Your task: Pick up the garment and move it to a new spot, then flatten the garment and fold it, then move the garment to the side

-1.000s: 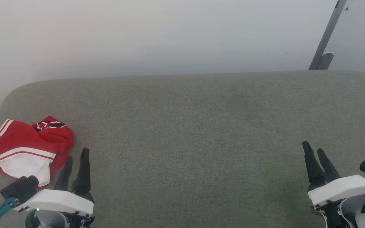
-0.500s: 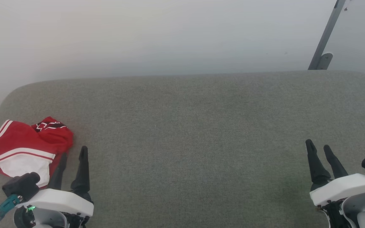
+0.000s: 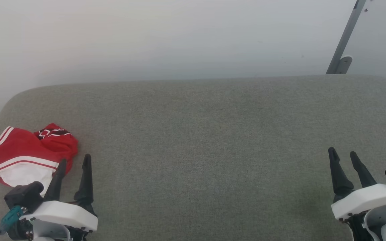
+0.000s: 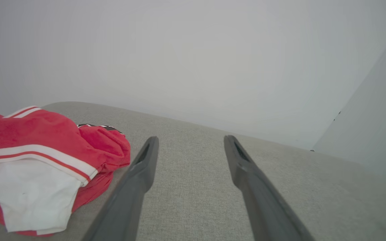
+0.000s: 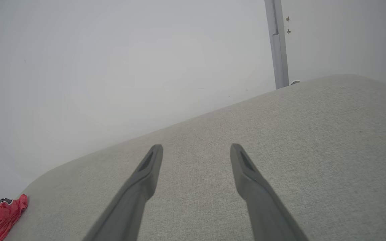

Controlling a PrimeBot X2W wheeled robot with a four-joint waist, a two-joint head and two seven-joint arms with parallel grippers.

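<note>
At lower left, the left gripper (image 3: 74, 158) spreads its fingers beside the garment (image 3: 22, 154), apparently to grasp it; the right gripper (image 3: 342, 151) is parted too.

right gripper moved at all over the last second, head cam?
Yes. Against the grey post, which sits unchanged in the head view, the right gripper has drifted slightly rightward, its wrist turning a little.

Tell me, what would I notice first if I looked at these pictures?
The bright red and white shirt jumps out, lying crumpled at the left end of the big grey fabric surface. Next you'd spot two grippers with long dark fingers: the left gripper open right beside the shirt, and the right gripper open far off on the right side.
</note>
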